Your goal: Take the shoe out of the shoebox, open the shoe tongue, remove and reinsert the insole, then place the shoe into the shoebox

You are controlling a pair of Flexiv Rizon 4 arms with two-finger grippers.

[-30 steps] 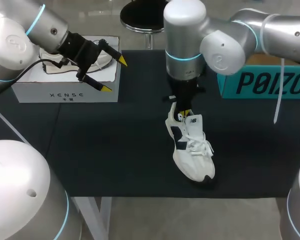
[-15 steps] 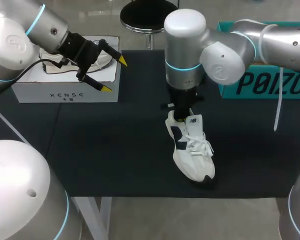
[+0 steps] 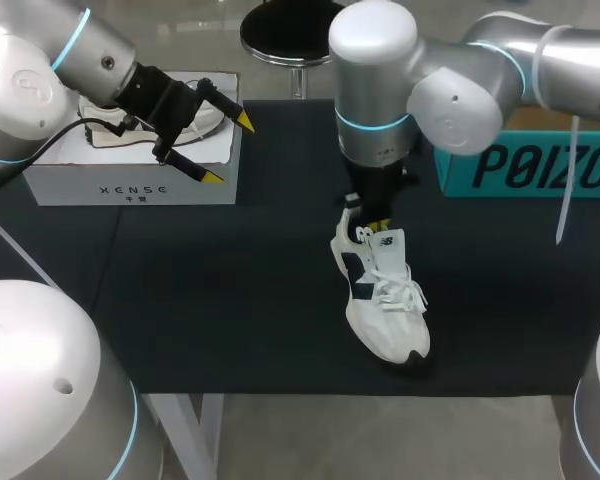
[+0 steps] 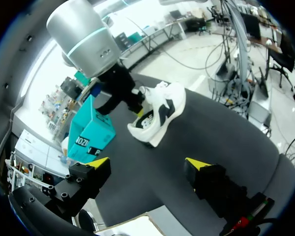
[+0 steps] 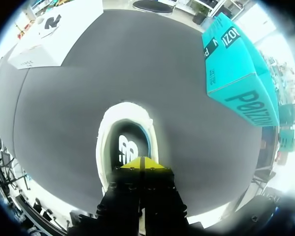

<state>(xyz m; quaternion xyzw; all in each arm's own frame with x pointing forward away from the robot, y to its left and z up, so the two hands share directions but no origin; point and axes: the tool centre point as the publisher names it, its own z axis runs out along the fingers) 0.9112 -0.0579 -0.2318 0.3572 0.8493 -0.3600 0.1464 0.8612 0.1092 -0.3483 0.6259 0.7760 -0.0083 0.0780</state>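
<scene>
Right arm upright over black cloth surface (image 3: pixel 230 300). Right gripper (image 5: pixel 141 161) above collar opening of white-and-navy lace-up sneaker (image 3: pixel 382 305); fingers clenched together, no grasp discernible. Sneaker sole-down mid-surface. Left gripper (image 3: pixel 228 149) hovers at edge of white cardboard shoebox (image 3: pixel 130 187), fingers released.

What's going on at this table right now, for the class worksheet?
The right arm's tool is down at the opening of the white shoe, its fingers closed together. The shoe lies on the black table, outside any box. The left arm's tool hangs open by the white shoebox, holding nothing.
</scene>
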